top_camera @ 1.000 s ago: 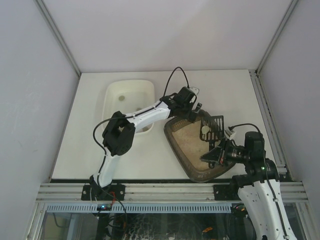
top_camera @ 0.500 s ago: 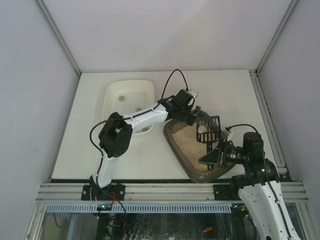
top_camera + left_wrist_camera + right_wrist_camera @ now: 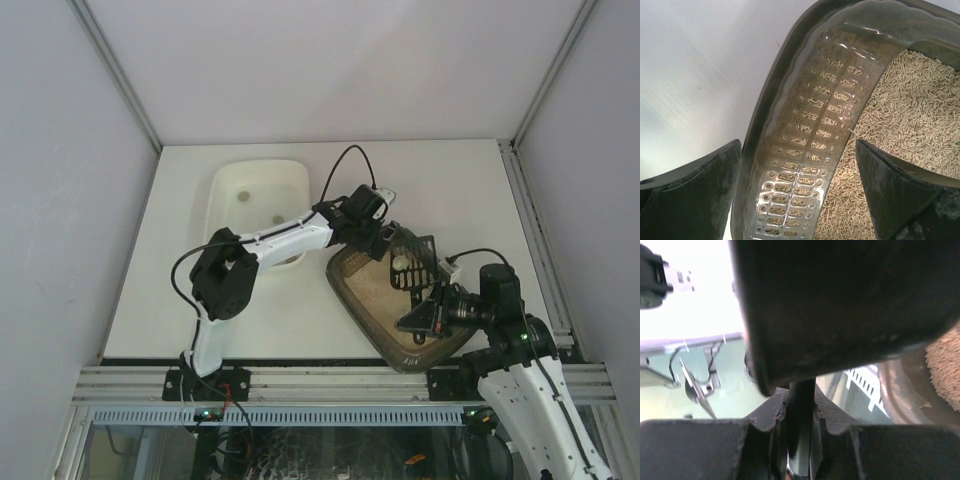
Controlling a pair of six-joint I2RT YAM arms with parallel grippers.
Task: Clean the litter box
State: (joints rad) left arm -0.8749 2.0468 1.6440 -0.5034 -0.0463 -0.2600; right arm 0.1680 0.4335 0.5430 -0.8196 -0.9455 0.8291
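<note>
the litter box (image 3: 357,303) is sitting on the table (image 3: 200,300) just right of the white tub (image 3: 250,185), turned at an angle, its near end towards the right arm. the left gripper (image 3: 380,238) is hanging over the far-left rim with its jaws spread wide and released, one finger outside the wall and one over the litter (image 3: 920,115), touching nothing that i can see. the right gripper (image 3: 415,315) is clenched on the thin handle of the black scoop (image 3: 417,256), which is carrying a pale clump (image 3: 402,262) above the tray.

the box is looking like thin, glossy plastic: stiff enough at the ribbed, wavy rim, probably flexing lower on the wall, and slick to pinch. the pellets are making it bottom-heavy and liable to shift if tipped. i'm judging the rolled rim the best place to take hold, straddling the wall as the open fingers are now, gripping low and firmly so it is not sliding.
</note>
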